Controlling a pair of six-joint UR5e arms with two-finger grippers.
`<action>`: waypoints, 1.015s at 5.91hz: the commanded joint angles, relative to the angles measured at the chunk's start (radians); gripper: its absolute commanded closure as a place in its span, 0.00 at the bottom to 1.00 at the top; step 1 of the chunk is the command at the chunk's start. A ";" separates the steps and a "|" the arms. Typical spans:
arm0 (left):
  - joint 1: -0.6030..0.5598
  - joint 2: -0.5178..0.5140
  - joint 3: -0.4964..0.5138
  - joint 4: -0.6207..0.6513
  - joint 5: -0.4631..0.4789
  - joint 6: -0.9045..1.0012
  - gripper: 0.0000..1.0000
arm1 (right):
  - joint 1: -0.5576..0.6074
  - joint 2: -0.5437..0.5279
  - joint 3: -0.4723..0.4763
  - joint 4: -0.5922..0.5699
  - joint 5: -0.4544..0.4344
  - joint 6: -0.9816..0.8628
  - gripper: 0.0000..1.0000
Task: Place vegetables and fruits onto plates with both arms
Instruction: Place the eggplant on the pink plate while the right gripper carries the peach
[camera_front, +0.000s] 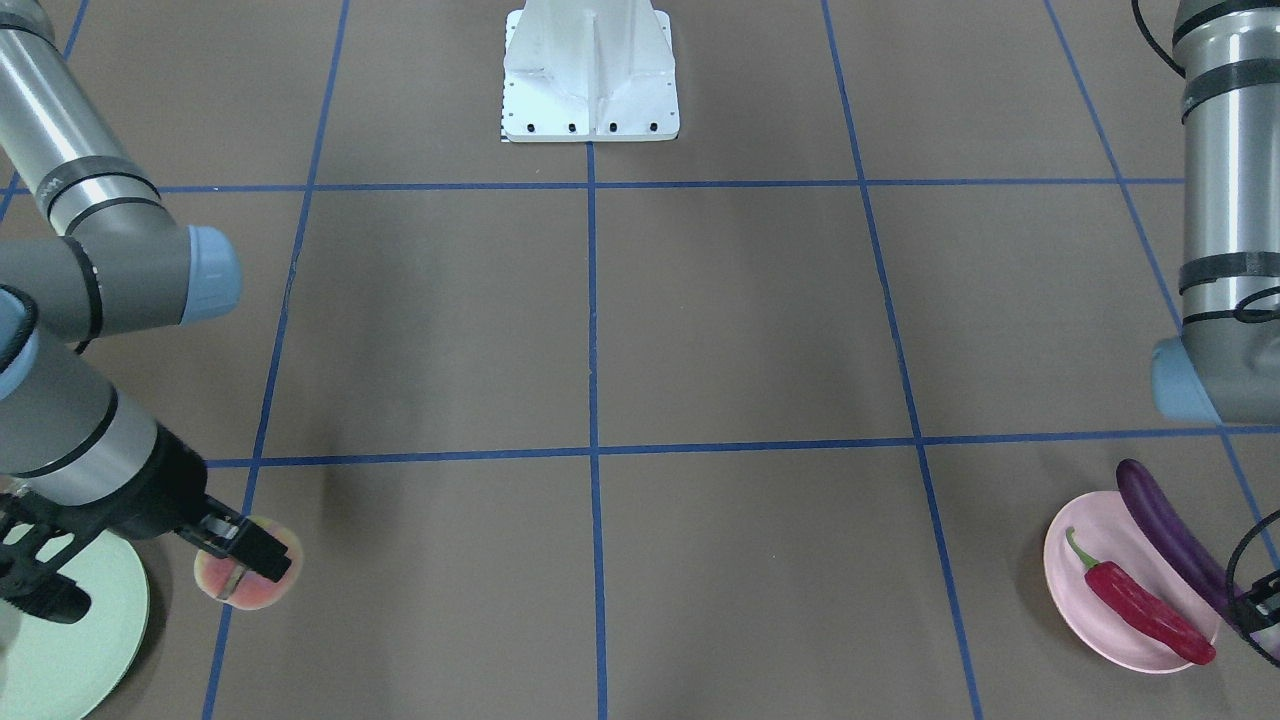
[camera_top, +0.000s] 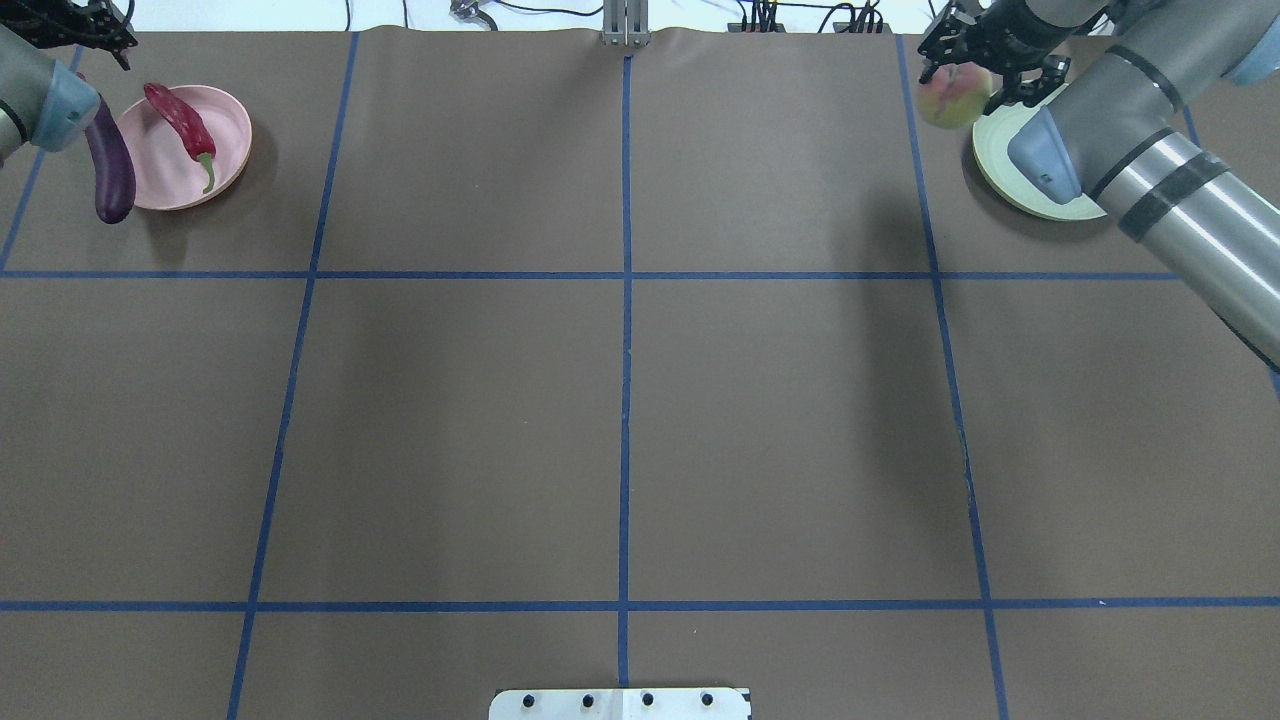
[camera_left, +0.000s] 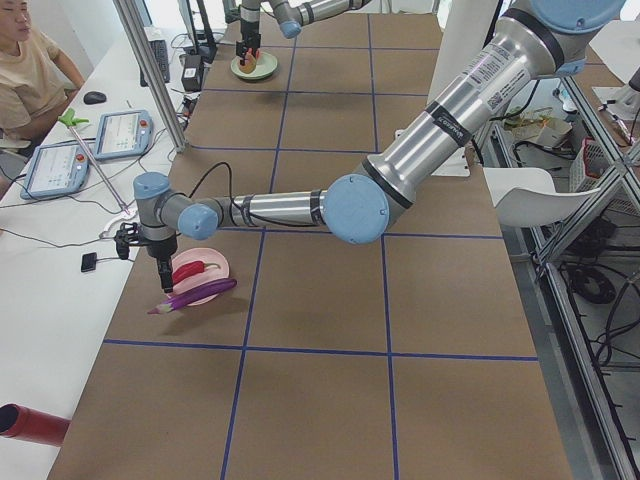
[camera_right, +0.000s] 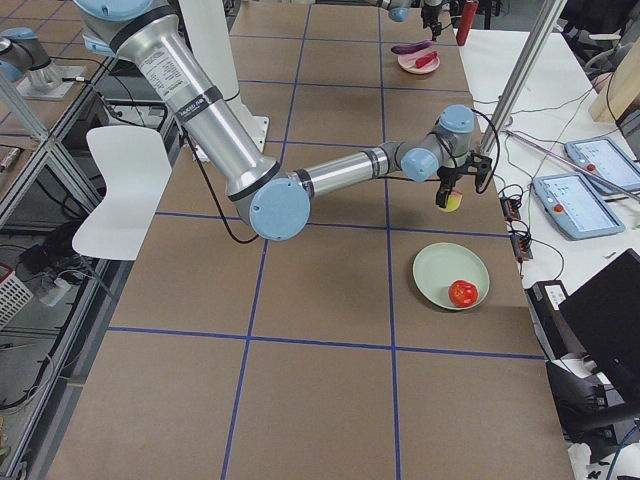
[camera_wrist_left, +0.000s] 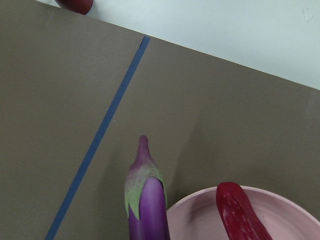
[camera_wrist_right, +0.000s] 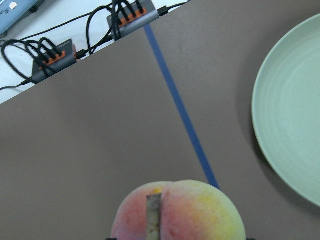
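My right gripper (camera_front: 240, 550) is shut on the pale green-pink peach (camera_top: 955, 98) and holds it above the table, over a blue tape line beside the mint green plate (camera_top: 1000, 160). The right wrist view shows the peach (camera_wrist_right: 190, 212) close up and the plate's rim (camera_wrist_right: 295, 115). The red tomato (camera_right: 462, 293) lies on that plate. The red chili (camera_top: 180, 118) lies on the pink plate (camera_top: 160, 170). The purple eggplant (camera_top: 110, 170) is in the air over the plate's rim, its cap end above the table. My left gripper (camera_front: 1262, 612) stands at that cap end; I cannot tell whether it grips.
The white base block (camera_front: 590, 90) stands at the robot's side of the table. Both plates sit near the far edge. Beyond it are cables and power strips (camera_wrist_right: 130, 17), tablets (camera_left: 120, 132) and a seated operator (camera_left: 30, 70). A red cylinder (camera_left: 30, 425) lies off the table's corner.
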 joint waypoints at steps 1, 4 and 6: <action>-0.013 -0.028 -0.153 0.164 -0.030 -0.015 0.00 | 0.045 -0.015 -0.111 0.004 -0.014 -0.124 1.00; 0.001 -0.088 -0.336 0.382 -0.107 -0.133 0.00 | 0.039 -0.037 -0.187 0.030 -0.061 -0.127 0.01; 0.001 0.014 -0.579 0.477 -0.173 -0.132 0.00 | 0.049 -0.090 -0.155 0.110 -0.059 -0.173 0.00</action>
